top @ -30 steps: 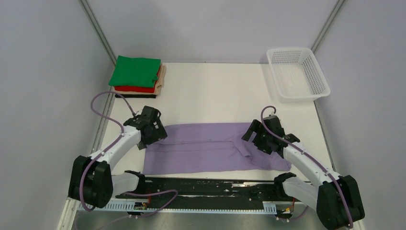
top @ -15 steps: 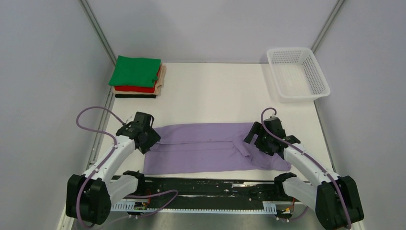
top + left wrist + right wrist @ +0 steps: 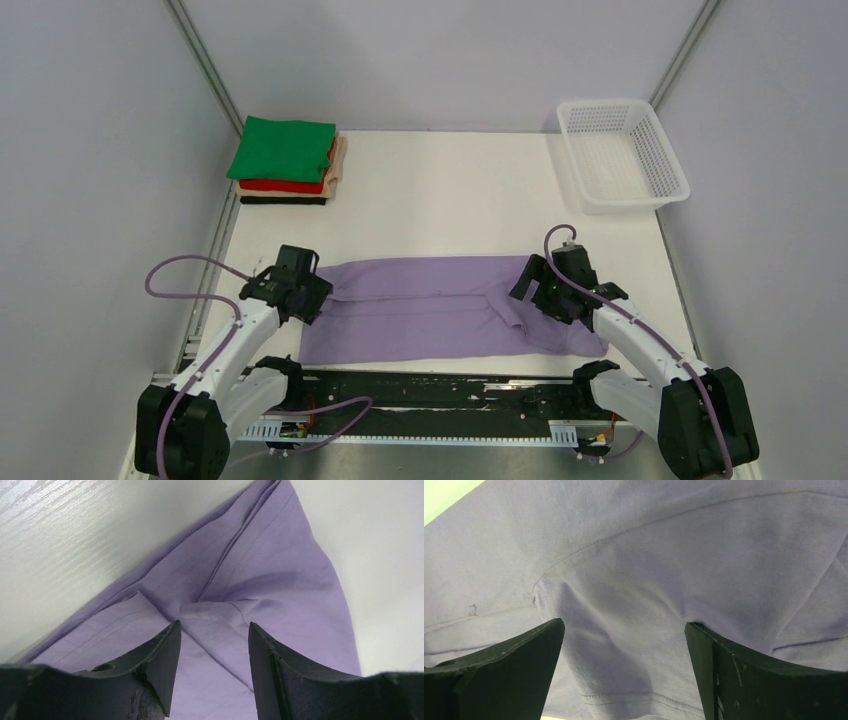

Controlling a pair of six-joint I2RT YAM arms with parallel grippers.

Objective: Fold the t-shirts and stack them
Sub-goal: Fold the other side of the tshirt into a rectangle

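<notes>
As our left end effector point(image 3: 214, 626) straddles the purple shirt point(image 3: 430, 310) half-open, right end effector point(image 3: 624, 625) wide, we should pinch both layers.

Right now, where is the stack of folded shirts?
In the top view, the folded stack sits at the far left corner of the table, beyond the lavender shirt and opposite the white basket.
</notes>
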